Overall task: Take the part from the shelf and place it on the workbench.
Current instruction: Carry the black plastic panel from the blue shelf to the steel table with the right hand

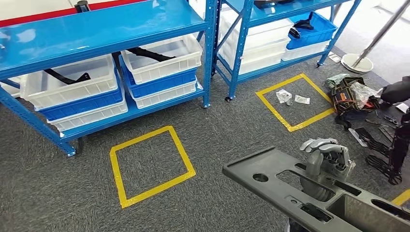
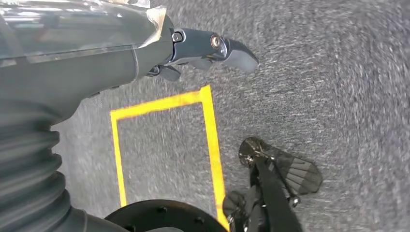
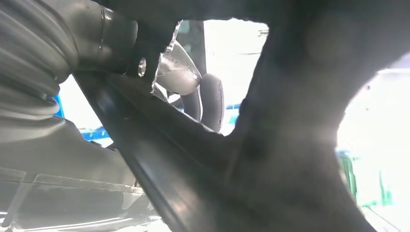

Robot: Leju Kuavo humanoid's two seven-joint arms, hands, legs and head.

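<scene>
A long dark grey plastic part point(image 1: 270, 170) with several cut-outs crosses the lower right of the head view, lifted above the carpet. My right hand point(image 1: 327, 153) grips it from below, fingers curled over its edge and reaching through a cut-out. In the right wrist view the same part point(image 3: 295, 125) sits dark and close, with my right hand's fingers point(image 3: 211, 101) wrapped round its rim. My left hand point(image 2: 208, 46) hangs over the carpet with its fingers extended and nothing in them.
Blue shelves point(image 1: 96, 29) with white and blue bins point(image 1: 162, 60) stand at the back. Two yellow tape squares point(image 1: 150, 164) point(image 1: 295, 101) mark the grey carpet. A tool bag point(image 1: 355, 94) and loose tools lie at the right, by a pole on a white base point(image 1: 357, 63).
</scene>
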